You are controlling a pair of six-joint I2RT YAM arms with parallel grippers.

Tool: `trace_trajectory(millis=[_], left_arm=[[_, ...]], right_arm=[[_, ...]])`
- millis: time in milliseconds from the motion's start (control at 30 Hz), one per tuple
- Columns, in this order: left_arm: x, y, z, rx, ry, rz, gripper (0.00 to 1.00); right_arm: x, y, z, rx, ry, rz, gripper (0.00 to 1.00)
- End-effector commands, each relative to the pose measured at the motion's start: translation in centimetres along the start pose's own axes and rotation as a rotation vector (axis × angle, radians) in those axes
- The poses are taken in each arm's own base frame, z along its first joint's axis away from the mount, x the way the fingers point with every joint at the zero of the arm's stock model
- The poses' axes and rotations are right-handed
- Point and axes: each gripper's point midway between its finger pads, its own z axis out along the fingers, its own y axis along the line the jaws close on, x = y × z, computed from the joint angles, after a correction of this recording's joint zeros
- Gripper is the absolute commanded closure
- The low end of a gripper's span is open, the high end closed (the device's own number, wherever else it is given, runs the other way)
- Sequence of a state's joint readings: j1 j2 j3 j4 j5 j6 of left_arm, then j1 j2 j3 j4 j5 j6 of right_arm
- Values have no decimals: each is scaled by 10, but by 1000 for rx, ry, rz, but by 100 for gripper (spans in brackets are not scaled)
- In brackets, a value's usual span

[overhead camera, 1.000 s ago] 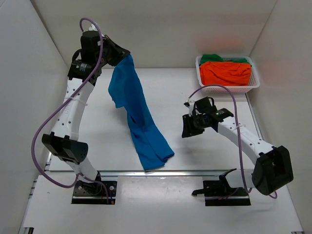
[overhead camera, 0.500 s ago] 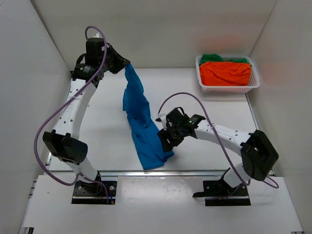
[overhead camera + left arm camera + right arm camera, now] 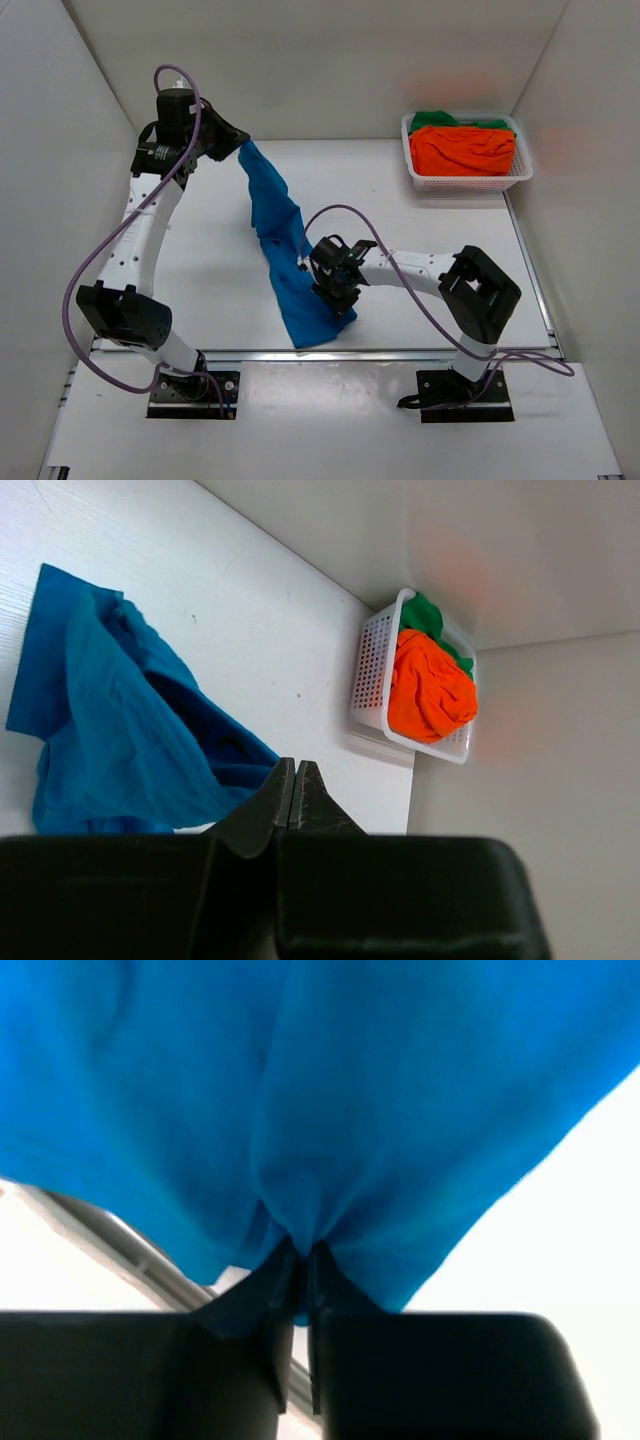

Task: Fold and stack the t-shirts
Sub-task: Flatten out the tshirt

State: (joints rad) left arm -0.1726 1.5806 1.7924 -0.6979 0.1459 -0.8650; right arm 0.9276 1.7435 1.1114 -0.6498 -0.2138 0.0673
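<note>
The bright blue t-shirt (image 3: pixel 285 250) stretches as a twisted band from the back left down to the table's front edge. My left gripper (image 3: pixel 238 148) is shut on its upper end and holds it raised; the cloth hangs to the left of the shut jaws in the left wrist view (image 3: pixel 110 730). My right gripper (image 3: pixel 335 295) is shut on a pinch of the shirt's lower part, which fills the right wrist view (image 3: pixel 350 1090). The orange t-shirt (image 3: pixel 462 148) and the green t-shirt (image 3: pixel 440 120) lie bunched in the basket.
The white mesh basket (image 3: pixel 470 182) stands at the back right corner, also in the left wrist view (image 3: pixel 370 670). White walls close the table on the left, back and right. A metal rail (image 3: pixel 420 352) runs along the front edge.
My right arm swung left from mid-right to the shirt's lower part and shut on it. My left gripper shifted slightly left with the shirt's top end.
</note>
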Motion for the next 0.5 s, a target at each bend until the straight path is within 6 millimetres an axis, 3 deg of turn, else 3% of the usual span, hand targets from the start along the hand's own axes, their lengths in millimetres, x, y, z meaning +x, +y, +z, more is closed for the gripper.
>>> trace_trajectory(millis=[0,67,167,267,300,333,467], left_arm=[[-14,-18,-29,78,-54,4,100],[-22,-24,-34,94,-71,14,100],[-40,-36,-38,123,-97,12,100],[-71,-62,-48,181,-156,28,100],[-84,-74,-54,207,-193,40,100],[-93,-81,-59,217,-213,41,100],[-128,-88,-87,221,-340,35,100]], right_arm=[[-15,-11,-8,62,-6,-18,100],[-24,-14,-19,91,-16,-21,100],[-60,-36,-63,159,-122,30,100],[-113,-63,-145,213,-336,89,100],[-118,-70,-157,221,-361,93,100],[-132,-83,-187,249,-438,116,100],[-152,-117,-275,317,-666,169,100]])
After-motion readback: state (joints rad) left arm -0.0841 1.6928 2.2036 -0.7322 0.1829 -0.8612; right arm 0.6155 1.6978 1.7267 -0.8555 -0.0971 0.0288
